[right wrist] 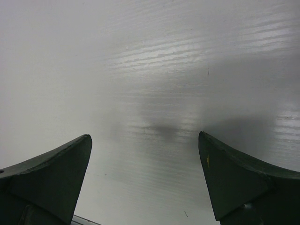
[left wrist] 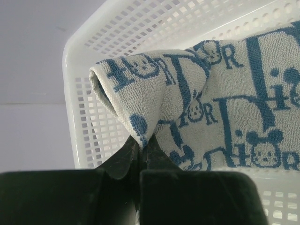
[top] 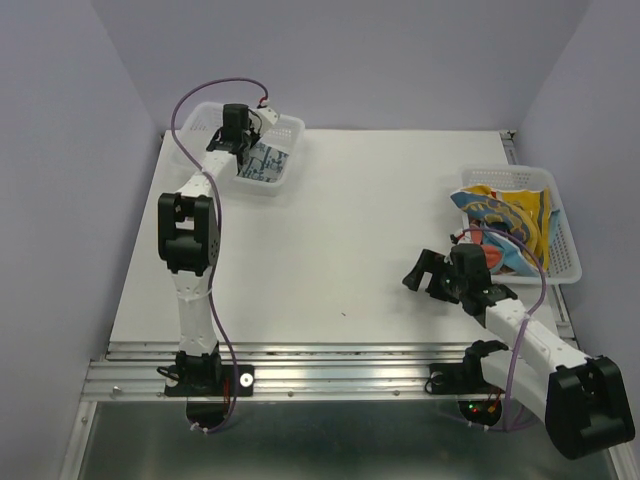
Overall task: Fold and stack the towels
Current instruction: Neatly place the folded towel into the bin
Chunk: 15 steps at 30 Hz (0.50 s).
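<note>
Lavender walls [top: 400, 60] on three sides and a white table [top: 360, 220] in the middle, so the top view is easy to read.

Starting on the left, there's a white mesh basket [top: 268, 186] at about 11 o'clock on the table, and the left gripper [left wrist: 140, 149] is reaching down into it. The wrist cam shows its fingers pressed together on the near edge of the blue-and-white towel [left wrist: 225, 117], pinching up a little peak of cloth. The rest of the towel lies across the basket floor. The edge at 9 o'clock in that view looks doubled over. So I lean toward this being a folded towel going into the basket to start the stack, not one getting pulled out. Can't be sure from a single moment though. Holding it by the edge makes sense either way, since the layers stay together instead of flopping open.

Over on the right, the right gripper [right wrist: 144, 137] hovers over bare table at about 4 o'clock, fingers spread wide with nothing between them. My read is that it's parked there because it's just beside the second basket [top: 566, 245] at 3 o'clock, ready for the next grab.

That basket holds a loose heap. A yellow-and-navy towel [top: 510, 215] is on top, an orange bit [top: 480, 240] pokes out at the heap's 8 o'clock, and there's a light blue scrap [top: 468, 200] at 6 o'clock. None of it looks folded, so most of the job is ahead. One worry is that thin terry snags on mesh pretty easily.
</note>
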{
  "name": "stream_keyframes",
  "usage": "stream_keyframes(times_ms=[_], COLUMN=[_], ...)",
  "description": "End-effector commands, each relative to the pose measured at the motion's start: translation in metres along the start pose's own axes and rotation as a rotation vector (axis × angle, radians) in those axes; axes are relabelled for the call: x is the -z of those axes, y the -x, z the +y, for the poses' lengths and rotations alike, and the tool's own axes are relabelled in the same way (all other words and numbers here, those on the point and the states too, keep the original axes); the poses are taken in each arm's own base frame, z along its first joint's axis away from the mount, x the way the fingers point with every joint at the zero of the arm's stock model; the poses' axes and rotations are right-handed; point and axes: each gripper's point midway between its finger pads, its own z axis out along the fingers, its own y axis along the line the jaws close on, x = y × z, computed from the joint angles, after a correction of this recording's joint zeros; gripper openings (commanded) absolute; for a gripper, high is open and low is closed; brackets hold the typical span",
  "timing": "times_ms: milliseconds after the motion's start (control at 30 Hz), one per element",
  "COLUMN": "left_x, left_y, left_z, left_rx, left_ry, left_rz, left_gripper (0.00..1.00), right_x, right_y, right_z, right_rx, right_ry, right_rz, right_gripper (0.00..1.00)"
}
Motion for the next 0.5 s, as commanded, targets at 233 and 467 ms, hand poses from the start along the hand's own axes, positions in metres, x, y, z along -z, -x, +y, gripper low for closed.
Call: stream_keyframes(times_ms=[233,467], left_x=[-0.009,0.007], left_y=[0.005,0.021], left_z=[0.034,0.060], left_rx=[0.062,0.130], left_ry=[0.111,0.183], left_rz=[-0.009,-0.028], left_gripper=[0.35,0.99], right_x=[0.000,0.008], right_y=[0.018,0.026], right_z=[0.003,0.004], right_rx=[0.006,0.012], right_ry=[-0.008,-0.027], right_rz=[-0.058,-0.082], right_gripper=[1.00,1.00])
